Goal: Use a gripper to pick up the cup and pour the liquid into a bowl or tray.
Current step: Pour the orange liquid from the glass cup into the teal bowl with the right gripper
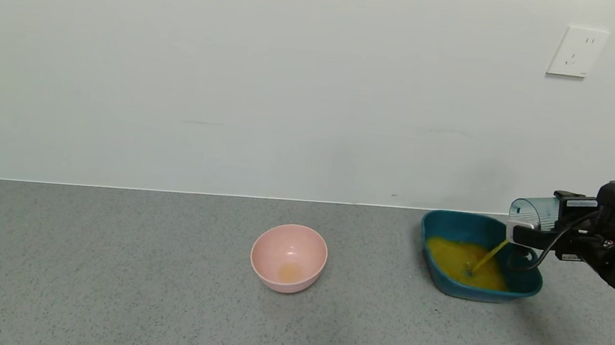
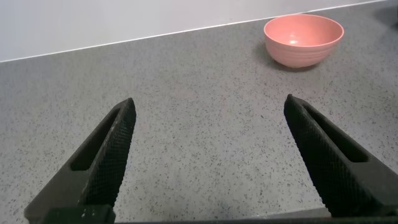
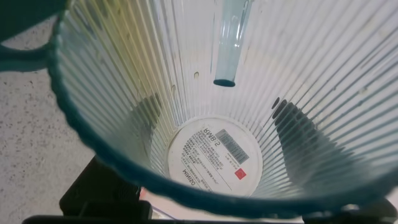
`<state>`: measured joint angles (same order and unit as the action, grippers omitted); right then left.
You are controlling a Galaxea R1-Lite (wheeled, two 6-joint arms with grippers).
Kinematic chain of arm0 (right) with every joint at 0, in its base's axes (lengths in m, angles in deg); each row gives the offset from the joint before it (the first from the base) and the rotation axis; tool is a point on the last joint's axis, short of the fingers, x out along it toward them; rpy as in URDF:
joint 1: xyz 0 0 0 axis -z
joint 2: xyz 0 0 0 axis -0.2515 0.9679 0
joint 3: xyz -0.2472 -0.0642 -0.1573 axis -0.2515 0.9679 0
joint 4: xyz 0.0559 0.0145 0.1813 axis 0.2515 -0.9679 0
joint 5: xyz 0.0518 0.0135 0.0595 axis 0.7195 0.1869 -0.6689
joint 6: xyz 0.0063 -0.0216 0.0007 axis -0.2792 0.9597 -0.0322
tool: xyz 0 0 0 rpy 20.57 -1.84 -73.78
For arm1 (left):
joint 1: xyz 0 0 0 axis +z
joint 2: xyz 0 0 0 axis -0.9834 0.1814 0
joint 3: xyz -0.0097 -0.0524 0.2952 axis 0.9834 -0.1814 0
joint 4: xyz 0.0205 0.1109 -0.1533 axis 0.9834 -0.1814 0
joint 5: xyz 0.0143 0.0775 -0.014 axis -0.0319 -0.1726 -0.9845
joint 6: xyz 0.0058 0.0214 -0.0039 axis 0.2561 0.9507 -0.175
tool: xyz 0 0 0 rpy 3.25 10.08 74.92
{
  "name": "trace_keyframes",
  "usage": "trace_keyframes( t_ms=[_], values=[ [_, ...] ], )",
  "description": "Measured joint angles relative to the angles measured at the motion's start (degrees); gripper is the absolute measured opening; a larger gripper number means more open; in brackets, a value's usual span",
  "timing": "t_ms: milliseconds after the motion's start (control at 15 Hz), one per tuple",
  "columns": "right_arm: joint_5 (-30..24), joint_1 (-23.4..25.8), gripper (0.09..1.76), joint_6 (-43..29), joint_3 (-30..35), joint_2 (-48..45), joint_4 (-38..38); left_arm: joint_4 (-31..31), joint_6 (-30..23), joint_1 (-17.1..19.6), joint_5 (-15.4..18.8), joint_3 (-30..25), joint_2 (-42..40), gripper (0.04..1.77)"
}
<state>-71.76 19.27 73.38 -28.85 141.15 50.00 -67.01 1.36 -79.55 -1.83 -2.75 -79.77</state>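
Cup (image 1: 532, 211): clamped in my right gripper (image 1: 544, 227), tipped on its side above the teal basin's (image 1: 435, 222) right rim. A thin stream of liquid (image 1: 490, 256) falls into the orange pool below. My left gripper (image 2: 208, 155) hovers open-fingered over the grey countertop (image 1: 113, 267); pink bowl (image 1: 288, 257) beyond it.

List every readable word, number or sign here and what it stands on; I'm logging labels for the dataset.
"RMB 5": on the round white sticker on the base of the cup, seen through it in the right wrist view.
The sticker's barcode, red square and small print: too small to read.
The white sticker on the right gripper: unreadable.
The wall socket: no readable text.
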Motion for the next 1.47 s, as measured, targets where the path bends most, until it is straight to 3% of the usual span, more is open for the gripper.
trace_keyframes(
  t_ms=[467,1467],
  values=[
    [0.00,-1.07,1.35,6.44,-0.35,-1.40,0.02,0.00,0.00,0.00,-0.02,0.00,0.00,1.72],
    [1.07,-2.71,1.35,7.63,-0.37,-2.51,0.04,0.00,0.00,0.00,0.00,0.00,0.00,1.72]
  ],
)
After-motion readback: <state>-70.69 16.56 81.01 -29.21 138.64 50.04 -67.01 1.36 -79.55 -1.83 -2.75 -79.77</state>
